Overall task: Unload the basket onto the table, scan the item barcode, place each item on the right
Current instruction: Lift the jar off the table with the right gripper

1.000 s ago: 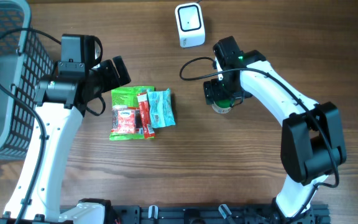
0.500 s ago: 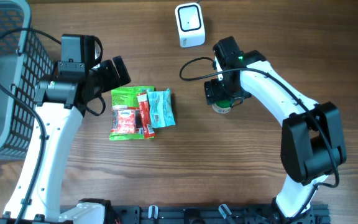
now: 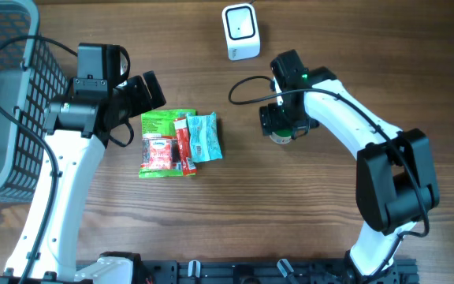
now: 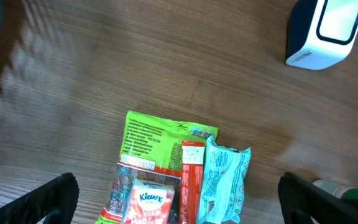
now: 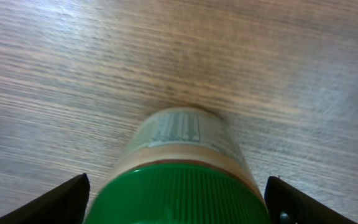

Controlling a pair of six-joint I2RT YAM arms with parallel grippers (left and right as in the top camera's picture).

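Straddling green-lid jar (image 5: 178,163), R pincer (image 5: 176,200) shifted slightly; L pincer (image 4: 176,194) unchanged.

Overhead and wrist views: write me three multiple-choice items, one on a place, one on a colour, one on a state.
1. The round plastic jar stands: A in the grey basket; B on the wooden table, between the right fingers; C on the packets.
2. Its ribbed lid is: A red; B white; C green.
3. The left fingers are: A open, empty; B shut on the packets; C shut on the scanner.
B: wood under it, a finger on each side. C: the lid shows green. A: both stand wide apart, gripping nothing.
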